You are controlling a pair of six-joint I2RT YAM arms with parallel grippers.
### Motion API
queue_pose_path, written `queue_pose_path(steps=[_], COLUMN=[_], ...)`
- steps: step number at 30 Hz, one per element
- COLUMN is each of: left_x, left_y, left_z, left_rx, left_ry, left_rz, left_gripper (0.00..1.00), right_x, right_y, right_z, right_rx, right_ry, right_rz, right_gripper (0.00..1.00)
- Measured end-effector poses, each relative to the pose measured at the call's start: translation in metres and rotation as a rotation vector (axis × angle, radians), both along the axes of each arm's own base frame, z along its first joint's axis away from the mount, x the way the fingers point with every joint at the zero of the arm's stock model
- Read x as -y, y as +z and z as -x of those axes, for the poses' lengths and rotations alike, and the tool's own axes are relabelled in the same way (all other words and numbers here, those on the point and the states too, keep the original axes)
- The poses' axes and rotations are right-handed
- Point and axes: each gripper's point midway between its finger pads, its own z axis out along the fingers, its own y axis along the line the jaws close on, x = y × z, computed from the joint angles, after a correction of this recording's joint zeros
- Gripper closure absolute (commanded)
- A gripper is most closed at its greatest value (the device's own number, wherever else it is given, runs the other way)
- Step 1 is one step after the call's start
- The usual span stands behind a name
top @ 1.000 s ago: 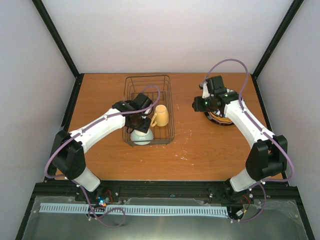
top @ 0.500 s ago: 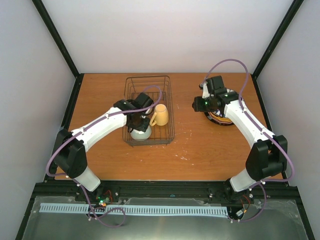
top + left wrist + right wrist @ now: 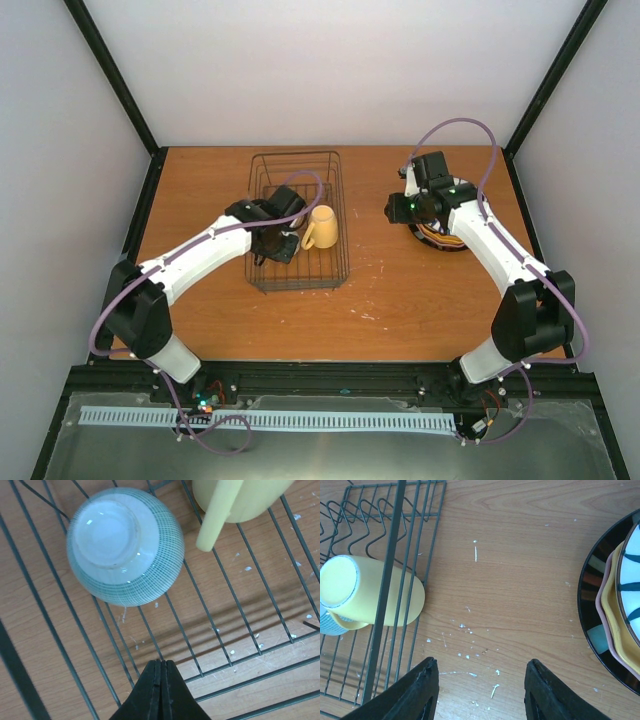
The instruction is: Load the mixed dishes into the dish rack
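Observation:
The dish rack of dark wire stands at the table's middle left. Inside it a pale blue-green bowl lies upside down on the rack's bottom wires, with a yellow mug upside down beside it. My left gripper hangs over the rack just short of the bowl, shut on nothing. In the top view my left gripper covers the bowl. The plates are stacked on the right: dark-rimmed, pink, orange-yellow, striped white. My right gripper is open over bare wood between the rack and the stack.
White specks dot the wood between rack and plates. Dark frame posts and pale walls close in the table on three sides. The right arm covers most of the plate stack from above.
My left gripper has shut empty. In the top view the bowl, earlier visible at the rack's near end, is now covered by that gripper. The right arm has not moved.

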Motion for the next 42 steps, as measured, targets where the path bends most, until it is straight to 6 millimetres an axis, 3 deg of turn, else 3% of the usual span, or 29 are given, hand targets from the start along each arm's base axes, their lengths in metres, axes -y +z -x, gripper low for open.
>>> queue_pose_path(steps=[2, 6, 10, 13, 16, 19, 22, 24, 26, 30, 36, 42], left_x=[-0.003, -0.01, -0.013, -0.013, -0.01, -0.003, 0.0, -0.004, -0.013, -0.021, -0.009, -0.002], left_y=[0.004, 0.009, 0.014, 0.018, 0.025, 0.046, 0.084, 0.105, 0.112, 0.084, 0.021, -0.001], left_z=[-0.002, -0.009, -0.019, -0.026, -0.034, -0.042, -0.051, -0.059, -0.071, -0.089, -0.097, -0.101], left_rx=[0.023, 0.067, 0.122, 0.16, 0.204, 0.277, 0.379, 0.433, 0.467, 0.437, 0.305, 0.268], left_ry=[0.008, 0.028, 0.054, 0.069, 0.087, 0.097, 0.115, 0.129, 0.149, 0.144, 0.077, 0.042], left_rz=[-0.01, -0.039, -0.059, -0.058, -0.035, 0.041, 0.168, 0.236, 0.257, 0.217, 0.16, 0.15], left_gripper=[0.95, 0.66, 0.57, 0.43, 0.32, 0.25, 0.31, 0.55, 0.71, 0.76, 0.86, 0.88], right_x=[0.0, 0.001, 0.007, 0.019, 0.048, 0.11, 0.16, 0.185, 0.201, 0.208, 0.221, 0.225], right_y=[0.0, -0.001, 0.0, 0.006, 0.012, 0.011, 0.001, -0.011, -0.02, -0.024, -0.026, -0.042], right_z=[0.0, 0.001, 0.004, 0.005, 0.002, 0.0, 0.007, 0.017, 0.026, 0.027, 0.024, 0.029], right_rx=[0.001, 0.002, 0.017, 0.042, 0.063, 0.063, 0.054, 0.031, 0.01, 0.007, 0.014, -0.021], right_ry=[-0.002, -0.003, -0.02, -0.058, -0.14, -0.312, -0.467, -0.559, -0.623, -0.669, -0.717, -0.746], right_rz=[0.002, 0.003, 0.023, 0.046, 0.034, 0.017, -0.025, -0.07, -0.096, -0.122, -0.159, -0.173], right_gripper=[0.52, 0.52, 0.48, 0.47, 0.47, 0.47, 0.48, 0.49, 0.49, 0.49, 0.49, 0.49])
